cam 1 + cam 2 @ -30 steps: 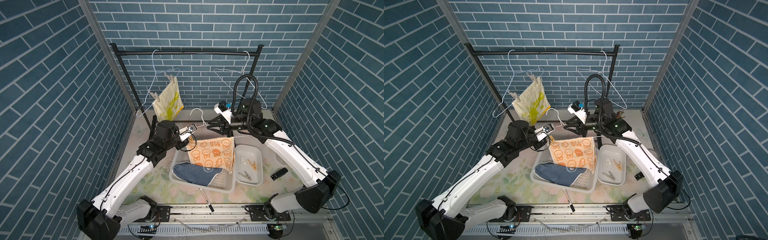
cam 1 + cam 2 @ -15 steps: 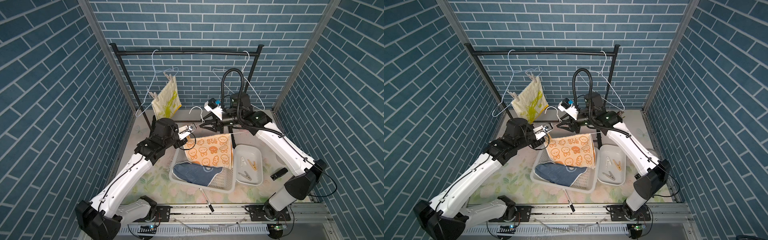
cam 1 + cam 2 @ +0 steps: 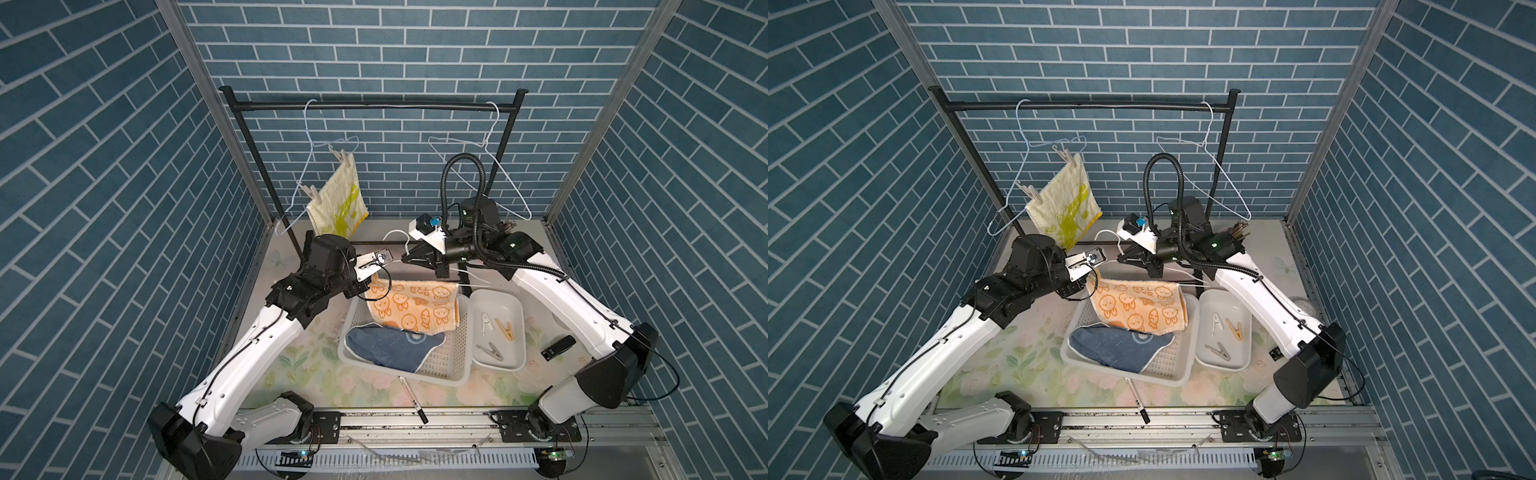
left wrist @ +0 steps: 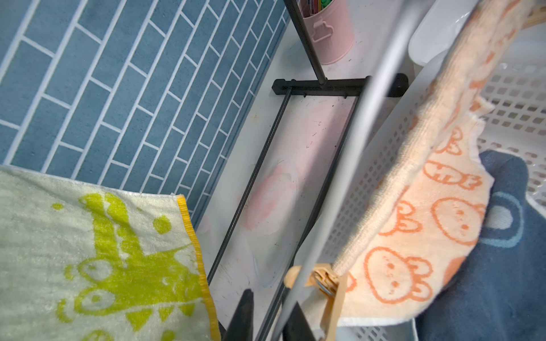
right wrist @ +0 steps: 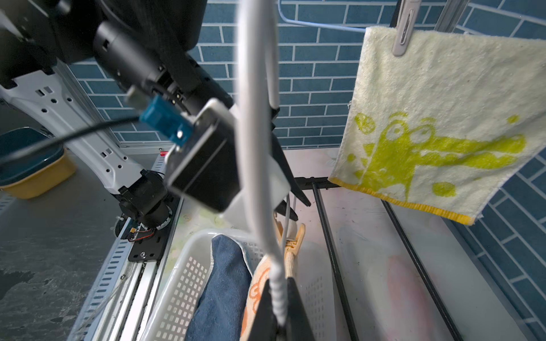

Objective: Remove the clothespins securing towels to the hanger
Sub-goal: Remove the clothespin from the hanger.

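Right gripper (image 5: 279, 290) lower now, tight on the white hanger (image 5: 257, 118).

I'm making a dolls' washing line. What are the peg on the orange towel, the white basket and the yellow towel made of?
The peg on the orange towel looks like smooth tan-orange plastic with a metal spring. The white basket seems smooth moulded plastic, with rows of square holes. The yellow towel looks like fuzzy looped terry, probably cotton.
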`<action>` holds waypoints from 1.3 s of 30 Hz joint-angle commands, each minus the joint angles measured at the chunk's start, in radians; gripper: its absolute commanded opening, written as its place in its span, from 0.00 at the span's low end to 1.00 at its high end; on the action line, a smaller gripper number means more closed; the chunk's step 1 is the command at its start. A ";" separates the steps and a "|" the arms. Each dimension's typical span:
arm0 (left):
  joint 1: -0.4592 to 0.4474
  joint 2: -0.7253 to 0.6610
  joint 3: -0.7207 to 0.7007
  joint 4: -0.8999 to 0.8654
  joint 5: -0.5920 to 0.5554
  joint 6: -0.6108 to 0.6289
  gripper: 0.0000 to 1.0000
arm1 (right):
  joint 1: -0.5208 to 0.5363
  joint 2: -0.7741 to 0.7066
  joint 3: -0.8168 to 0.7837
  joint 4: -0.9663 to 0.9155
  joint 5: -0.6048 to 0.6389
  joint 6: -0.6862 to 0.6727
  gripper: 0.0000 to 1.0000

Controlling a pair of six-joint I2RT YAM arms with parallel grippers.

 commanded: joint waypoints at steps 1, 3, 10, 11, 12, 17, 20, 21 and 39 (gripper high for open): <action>0.003 -0.049 0.063 0.012 0.019 -0.028 0.30 | 0.004 -0.088 -0.116 0.207 0.024 -0.061 0.00; 0.003 -0.070 0.076 0.006 0.026 -0.036 0.37 | 0.008 -0.132 -0.211 0.333 0.032 -0.085 0.00; 0.008 -0.115 0.096 -0.049 0.021 -0.032 0.50 | 0.030 -0.214 -0.380 0.513 0.074 -0.184 0.00; 0.008 -0.118 0.094 -0.063 0.015 -0.027 0.51 | 0.032 -0.222 -0.391 0.518 0.073 -0.199 0.00; 0.011 -0.121 0.089 -0.077 0.007 -0.021 0.52 | 0.035 -0.232 -0.404 0.526 0.078 -0.217 0.00; 0.033 -0.141 0.058 -0.102 0.023 -0.006 0.59 | 0.056 -0.283 -0.497 0.608 0.120 -0.340 0.00; 0.072 -0.146 0.051 -0.108 0.080 0.003 0.62 | 0.084 -0.307 -0.553 0.643 0.174 -0.470 0.00; 0.091 -0.145 0.053 -0.113 0.113 0.009 0.63 | 0.096 -0.314 -0.574 0.654 0.193 -0.511 0.00; 0.181 0.154 0.230 -0.341 0.422 0.380 0.72 | 0.186 -0.322 -0.663 0.652 0.315 -0.805 0.00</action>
